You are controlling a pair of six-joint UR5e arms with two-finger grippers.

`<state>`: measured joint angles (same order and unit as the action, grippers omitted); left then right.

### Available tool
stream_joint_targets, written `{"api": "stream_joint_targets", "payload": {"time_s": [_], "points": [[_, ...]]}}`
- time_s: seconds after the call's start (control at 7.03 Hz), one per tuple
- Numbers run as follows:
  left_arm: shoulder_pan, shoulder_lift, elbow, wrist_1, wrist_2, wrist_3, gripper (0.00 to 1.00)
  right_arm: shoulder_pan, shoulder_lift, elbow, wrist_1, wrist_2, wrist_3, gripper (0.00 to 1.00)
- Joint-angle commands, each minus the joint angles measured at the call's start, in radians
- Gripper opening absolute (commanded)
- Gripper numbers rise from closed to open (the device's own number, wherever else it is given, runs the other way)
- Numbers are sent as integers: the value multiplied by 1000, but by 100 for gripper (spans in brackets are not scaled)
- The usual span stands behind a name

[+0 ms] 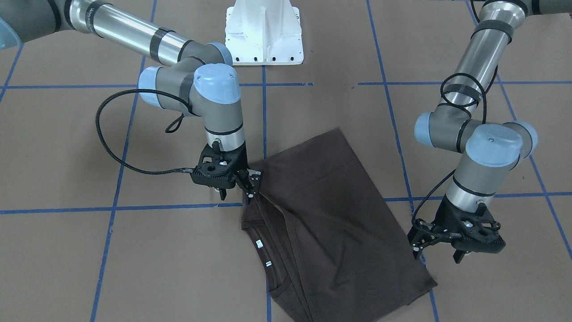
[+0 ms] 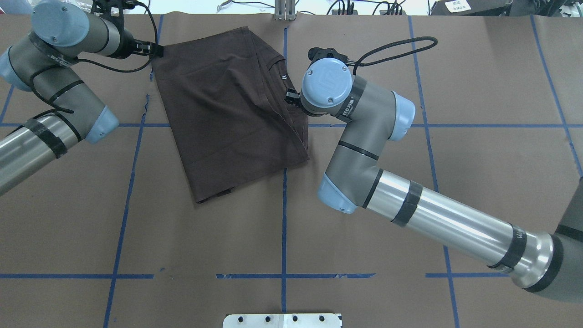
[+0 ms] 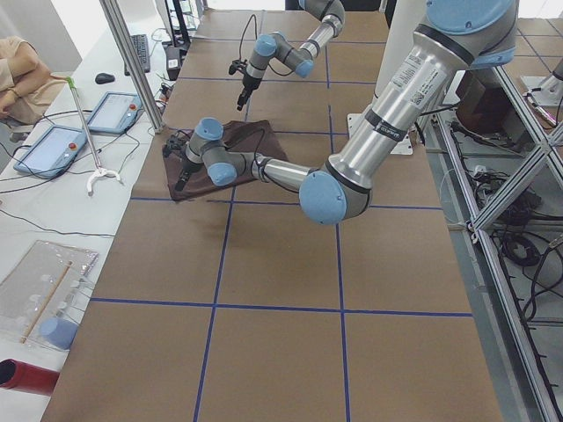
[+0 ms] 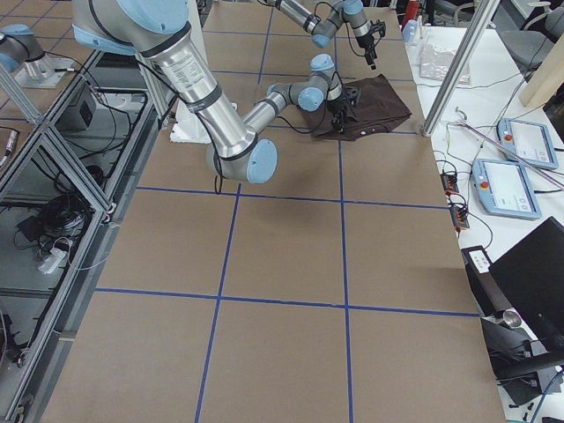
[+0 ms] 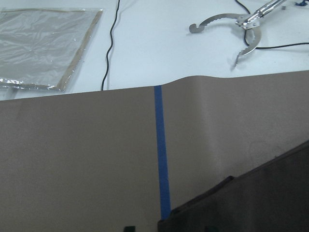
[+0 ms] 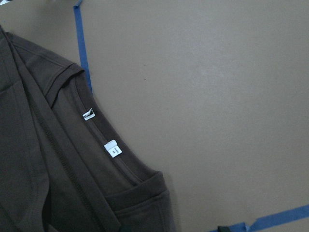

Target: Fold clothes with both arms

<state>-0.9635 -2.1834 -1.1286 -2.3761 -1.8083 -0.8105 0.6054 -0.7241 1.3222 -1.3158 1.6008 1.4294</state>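
Note:
The dark brown T-shirt (image 1: 330,201) lies folded on the brown table, its collar with white tags (image 6: 112,149) facing up. My right gripper (image 1: 251,182) hangs low over the shirt's folded edge beside the collar. Its fingertips stand apart in the right wrist view, one over cloth and one over bare table, so it is open. My left gripper (image 1: 416,245) sits at the opposite corner of the shirt (image 2: 227,114), near the table's far edge. It is open too, and the cloth's corner (image 5: 251,203) lies just in front of it.
The white pedestal base (image 1: 263,31) stands at the robot's side of the table. Blue tape lines (image 2: 284,218) cross the brown cover. Beyond the far edge, a white bench holds a metal grabber tool (image 5: 246,24) and a plastic-wrapped sheet (image 5: 43,43).

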Motion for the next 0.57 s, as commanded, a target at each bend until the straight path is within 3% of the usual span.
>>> {"api": "stream_joint_targets", "payload": {"time_s": [0.0, 0.43], "points": [[17, 13, -20, 0, -3, -3, 100, -24, 60, -89, -2, -15, -4, 63], [20, 14, -19, 0, -3, -3, 100, -44, 58, -133, -2, -50, -18, 57]]}}
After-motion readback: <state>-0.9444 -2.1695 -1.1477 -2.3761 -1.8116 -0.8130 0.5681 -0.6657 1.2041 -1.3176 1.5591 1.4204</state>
